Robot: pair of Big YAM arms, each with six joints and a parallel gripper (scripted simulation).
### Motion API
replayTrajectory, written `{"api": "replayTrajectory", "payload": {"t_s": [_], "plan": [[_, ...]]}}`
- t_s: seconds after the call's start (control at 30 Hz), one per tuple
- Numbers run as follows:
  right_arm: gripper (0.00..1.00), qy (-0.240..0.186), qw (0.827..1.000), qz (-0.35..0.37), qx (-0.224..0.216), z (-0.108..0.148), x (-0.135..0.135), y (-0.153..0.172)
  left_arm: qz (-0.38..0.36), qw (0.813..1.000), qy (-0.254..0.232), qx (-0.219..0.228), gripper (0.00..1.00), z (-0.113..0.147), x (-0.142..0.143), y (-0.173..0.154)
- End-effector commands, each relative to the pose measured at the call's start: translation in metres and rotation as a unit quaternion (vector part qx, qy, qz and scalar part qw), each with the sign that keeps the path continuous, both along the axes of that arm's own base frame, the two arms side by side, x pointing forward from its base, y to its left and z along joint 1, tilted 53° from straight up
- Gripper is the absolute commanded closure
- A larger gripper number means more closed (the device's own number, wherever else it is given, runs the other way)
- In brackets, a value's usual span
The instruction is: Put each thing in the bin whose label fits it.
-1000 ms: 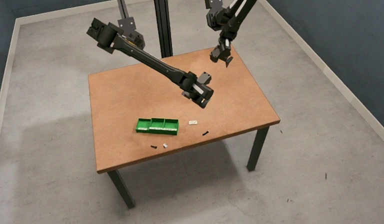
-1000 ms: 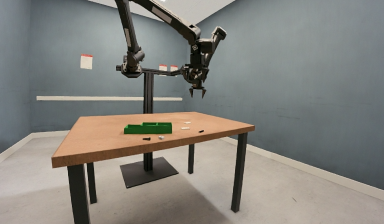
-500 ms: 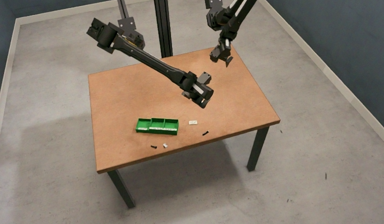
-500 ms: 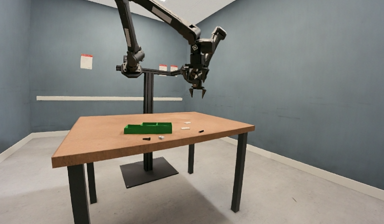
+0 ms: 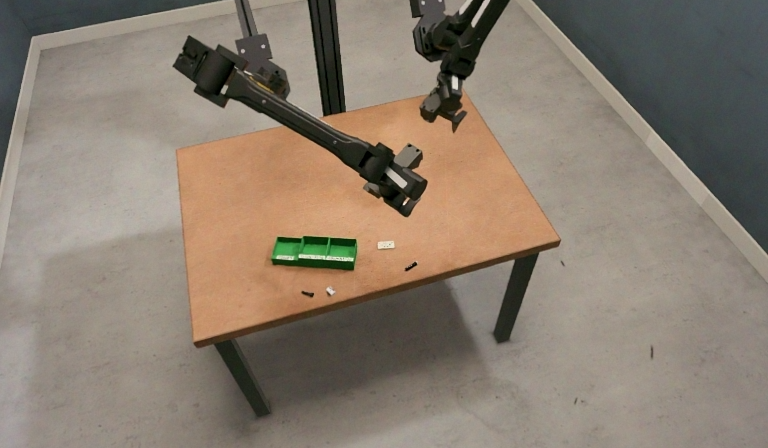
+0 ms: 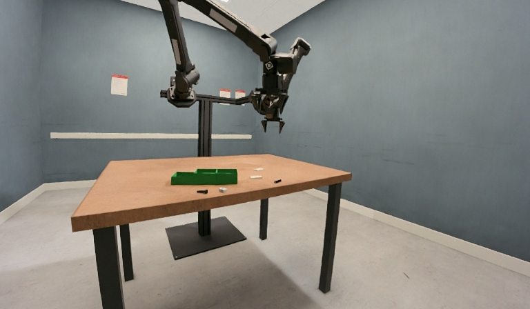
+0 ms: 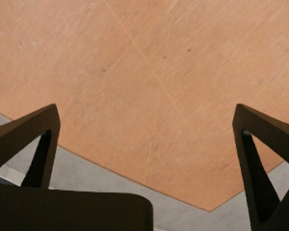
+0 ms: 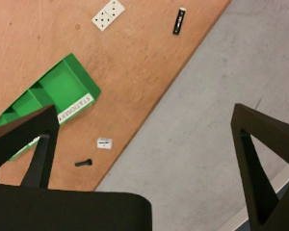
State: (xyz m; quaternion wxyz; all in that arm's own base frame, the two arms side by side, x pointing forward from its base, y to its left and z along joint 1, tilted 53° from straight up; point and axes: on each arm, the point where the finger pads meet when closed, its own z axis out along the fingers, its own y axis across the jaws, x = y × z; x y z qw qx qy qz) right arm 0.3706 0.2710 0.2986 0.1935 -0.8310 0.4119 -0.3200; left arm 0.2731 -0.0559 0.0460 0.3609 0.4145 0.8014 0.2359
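A green bin (image 5: 314, 261) (image 6: 203, 179) (image 8: 75, 108) with three compartments and white labels on its front wall stands flat near the table's front edge. It looks empty. A white domino (image 5: 386, 244) (image 6: 255, 176) (image 8: 108, 14) lies to its right. Further right lies a small black piece with white marks. In front of the bin lie a black screw (image 5: 307, 292) (image 6: 201, 191) (image 8: 83, 163) and a small white piece (image 5: 330, 290) (image 6: 222, 190) (image 8: 104, 142). My right gripper (image 5: 405, 206) (image 6: 272, 127) (image 8: 144, 114) is open and empty, high above the table's middle. My left gripper (image 5: 447, 119) (image 7: 146, 113) is open and empty above the back right corner.
The wooden table (image 5: 237, 194) (image 6: 136, 188) (image 7: 135, 63) carries everything. A second small white piece (image 6: 258, 169) lies behind the domino; the right arm hides it in the top view. The black mounting post (image 5: 326, 41) (image 6: 203, 126) stands behind the table's back edge.
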Motion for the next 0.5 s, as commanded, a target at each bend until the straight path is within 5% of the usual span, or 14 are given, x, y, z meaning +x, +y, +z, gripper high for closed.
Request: {"api": "replayTrajectory", "payload": {"t_s": [0.0,0.47], "plan": [[0.00,-0.003,1.000,0.001,0.003,0.004,-0.001,0.001,0.003,1.000,0.000,-0.006,0.00,0.002,-0.006,-0.001],[0.00,-0.003,1.000,0.001,0.003,0.004,-0.001,0.001,0.003,1.000,0.001,-0.006,0.00,0.016,-0.024,-0.003]]}}
